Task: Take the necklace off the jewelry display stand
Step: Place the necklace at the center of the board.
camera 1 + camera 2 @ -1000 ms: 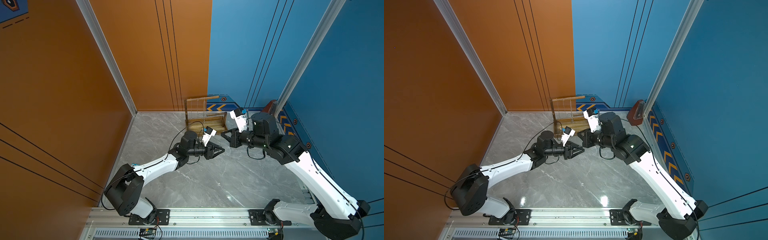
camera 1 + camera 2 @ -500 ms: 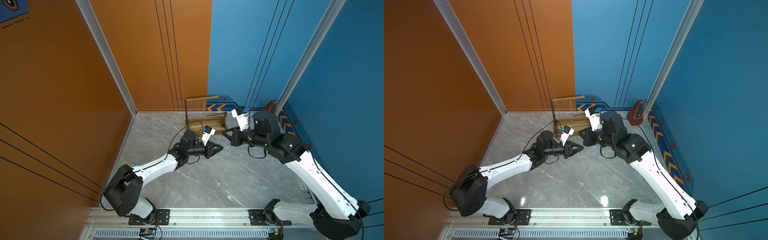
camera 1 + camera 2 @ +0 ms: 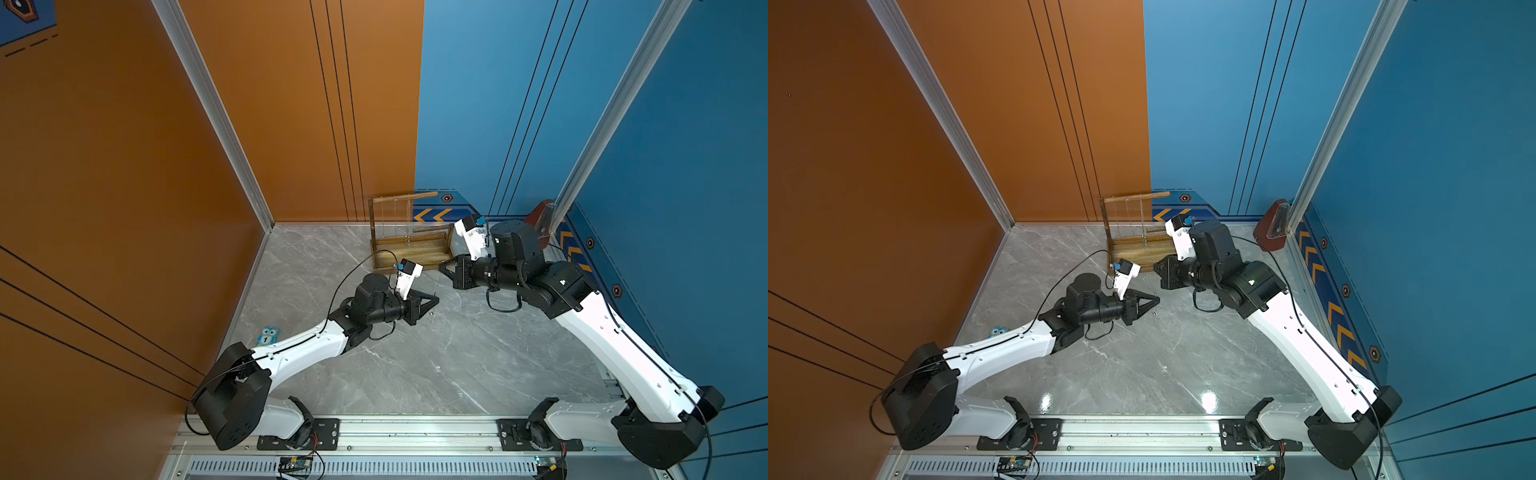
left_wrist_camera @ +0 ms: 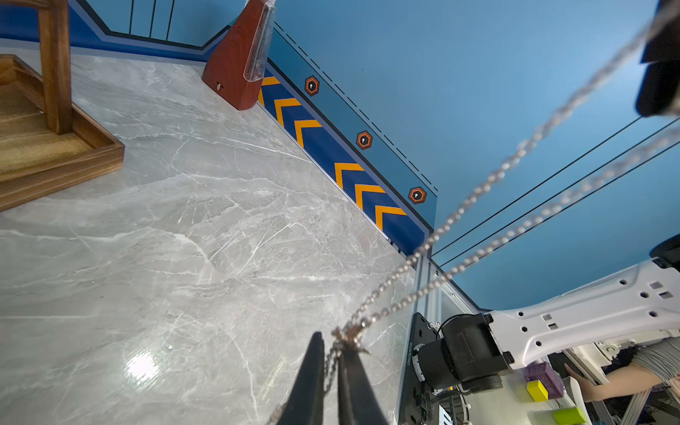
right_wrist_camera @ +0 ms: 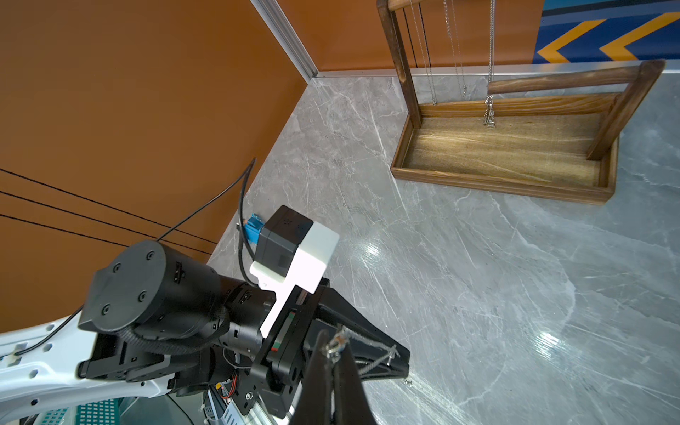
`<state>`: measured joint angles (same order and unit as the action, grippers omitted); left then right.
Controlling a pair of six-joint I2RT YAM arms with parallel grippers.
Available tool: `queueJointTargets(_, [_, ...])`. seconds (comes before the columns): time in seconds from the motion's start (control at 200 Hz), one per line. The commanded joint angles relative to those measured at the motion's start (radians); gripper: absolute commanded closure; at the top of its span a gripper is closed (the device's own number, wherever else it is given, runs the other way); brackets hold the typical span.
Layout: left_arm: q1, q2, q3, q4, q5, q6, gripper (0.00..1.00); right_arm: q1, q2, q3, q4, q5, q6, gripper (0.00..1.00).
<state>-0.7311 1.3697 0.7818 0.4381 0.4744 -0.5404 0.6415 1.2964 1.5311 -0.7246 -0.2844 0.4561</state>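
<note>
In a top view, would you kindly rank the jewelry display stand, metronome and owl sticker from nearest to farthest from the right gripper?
From the right gripper:
1. jewelry display stand, just beside it.
2. metronome, far blue-wall corner.
3. owl sticker, by the orange wall.

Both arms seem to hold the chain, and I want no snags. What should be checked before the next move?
1. Left gripper shut on the necklace: ok.
2. Right gripper shut on its other end: ok.
3. Necklace apart from the jewelry display stand: ok.
4. Other chains hang straight on the stand: ok.
5. Necklace free of knots at the left gripper: cannot tell.
</note>
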Motion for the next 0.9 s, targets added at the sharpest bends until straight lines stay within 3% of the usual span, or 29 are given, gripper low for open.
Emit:
queueJointTargets(0.0, [-0.011,-0.032,-0.045,0.012,-0.054,-0.037,0.88,0.013,0.010,0.014,0.021,0.019,0.034,1.00])
queueJointTargets(0.255, [-0.013,-0.095,-0.156,0.013,-0.109,-0.071,0.86,0.053,0.058,0.014,0.046,0.021,0.046,1.00])
queueJointTargets(0.325, [-0.010,-0.124,-0.189,0.013,-0.131,-0.063,0.61,0.053,0.062,0.015,0.050,0.020,0.046,1.00])
queueJointTargets(0.465, [0.007,-0.183,-0.242,0.014,-0.176,-0.040,0.32,0.094,0.063,0.020,0.051,0.020,0.047,1.00])
queueJointTargets(0.711, [0.066,-0.188,-0.235,0.014,-0.128,0.007,0.25,0.106,0.051,0.014,0.050,0.017,0.047,1.00])
queueJointTargets(0.896, [0.113,-0.131,-0.210,0.092,0.041,0.046,0.23,0.106,0.036,0.012,0.047,0.002,0.049,1.00])
